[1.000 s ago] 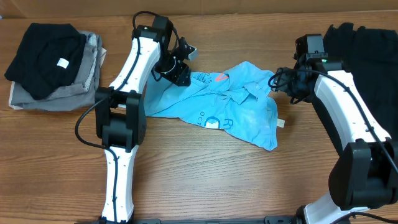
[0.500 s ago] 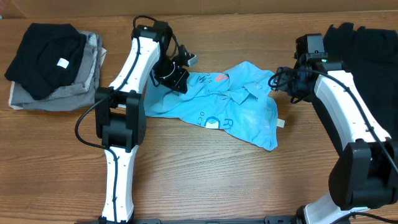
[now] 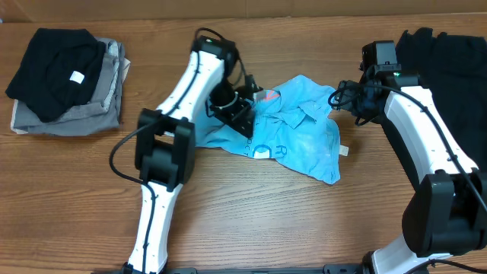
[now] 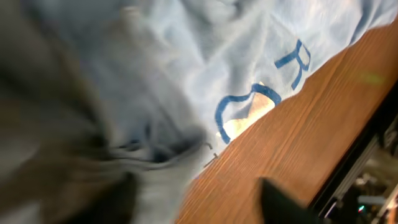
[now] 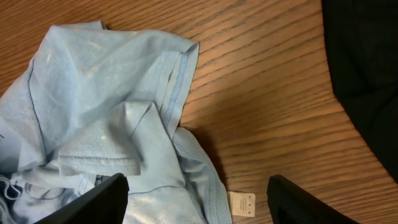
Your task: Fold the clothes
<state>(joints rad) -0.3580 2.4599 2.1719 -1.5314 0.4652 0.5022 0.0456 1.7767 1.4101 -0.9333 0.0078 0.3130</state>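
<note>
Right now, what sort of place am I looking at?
Probably a robot lab bench for laundry folding: left arm and right arm at a wooden table, a crumpled light blue T-shirt between them, a folded clothes stack nearby.

White arm links [image 3: 183, 87], black joint housings [image 3: 156, 156], looped black cables [image 3: 344, 97], green light [image 3: 396, 74].

Left wrist view is mostly motion smear for us: the light blue cotton T-shirt [image 4: 249, 56] goes mushy toward the left, and we can't tell if the left gripper [image 3: 243, 120] is pinching anything. Overhead, the white left arm [image 3: 186, 87] covers part of the shirt. The black fabric pile [image 3: 456, 53] runs off the right edge. Print on the small white tag [image 5: 242, 203] is too tiny to read.
</note>
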